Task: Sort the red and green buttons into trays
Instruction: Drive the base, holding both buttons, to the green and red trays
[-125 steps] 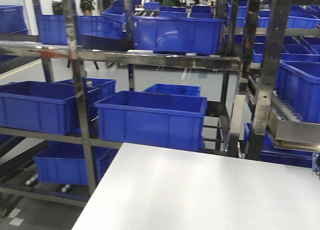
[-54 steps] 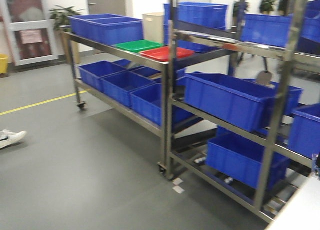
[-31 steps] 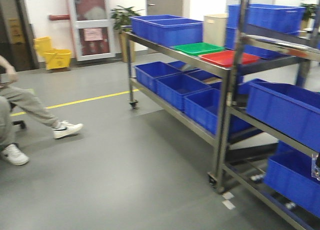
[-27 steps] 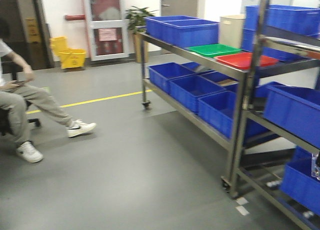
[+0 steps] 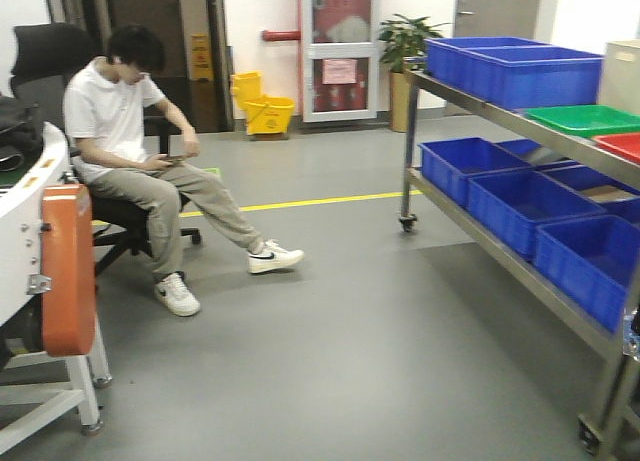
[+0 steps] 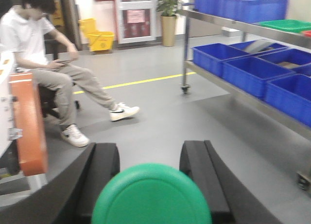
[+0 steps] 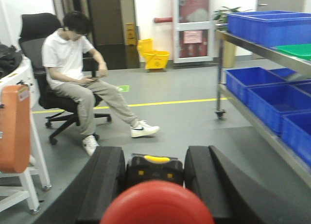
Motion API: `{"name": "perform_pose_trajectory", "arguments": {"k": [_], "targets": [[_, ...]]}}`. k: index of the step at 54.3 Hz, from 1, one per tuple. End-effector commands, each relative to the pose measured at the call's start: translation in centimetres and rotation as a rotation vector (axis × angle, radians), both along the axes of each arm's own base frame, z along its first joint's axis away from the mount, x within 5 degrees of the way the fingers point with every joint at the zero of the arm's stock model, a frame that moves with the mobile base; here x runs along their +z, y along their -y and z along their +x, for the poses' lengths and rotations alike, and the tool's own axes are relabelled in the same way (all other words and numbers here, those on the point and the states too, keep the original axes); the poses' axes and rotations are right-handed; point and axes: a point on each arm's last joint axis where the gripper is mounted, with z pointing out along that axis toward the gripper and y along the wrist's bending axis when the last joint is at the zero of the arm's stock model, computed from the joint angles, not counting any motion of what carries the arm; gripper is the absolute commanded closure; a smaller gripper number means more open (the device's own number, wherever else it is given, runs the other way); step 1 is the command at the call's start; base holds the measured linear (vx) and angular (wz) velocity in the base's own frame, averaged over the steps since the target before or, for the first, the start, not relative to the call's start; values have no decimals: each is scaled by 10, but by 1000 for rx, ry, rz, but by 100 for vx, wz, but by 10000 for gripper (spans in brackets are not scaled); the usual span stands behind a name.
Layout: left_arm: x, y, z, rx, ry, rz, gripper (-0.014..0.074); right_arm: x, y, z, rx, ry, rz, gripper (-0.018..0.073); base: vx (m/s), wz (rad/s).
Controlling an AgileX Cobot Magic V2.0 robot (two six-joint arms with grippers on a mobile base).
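Here we hold one button in each end effector. Our left end effector (image 6: 149, 153) pinches the green button (image 6: 151, 195) between its black fingers (image 6: 104, 170), with the domed cap facing the wrist camera. Our right end effector (image 7: 151, 153) is clamped on the red button (image 7: 156, 204) at its black base. Well off to our right, the green tray (image 5: 590, 119) and the red tray (image 5: 625, 144) lie side by side on the top shelf of a steel rack (image 5: 408, 161), beside blue crates (image 5: 515, 71).

Grey floor (image 5: 380, 351), yellow line (image 5: 330, 200), steel rack (image 5: 407, 161).
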Motion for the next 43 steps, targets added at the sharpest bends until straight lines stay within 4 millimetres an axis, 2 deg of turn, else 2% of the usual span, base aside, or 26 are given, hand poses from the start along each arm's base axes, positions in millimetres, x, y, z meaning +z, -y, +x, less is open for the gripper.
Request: {"name": "perform_pose_trajectory", "arguments": {"k": [1, 23, 43], "targets": [[19, 1, -1, -4, 120, -34, 602, 15, -4, -2, 43, 75, 4, 566, 26, 36], [19, 0, -2, -4, 121, -34, 602, 15, -4, -2, 42, 75, 4, 566, 31, 29], [19, 0, -2, -4, 122, -35, 602, 15, -4, -2, 42, 74, 4, 566, 39, 8]]}}
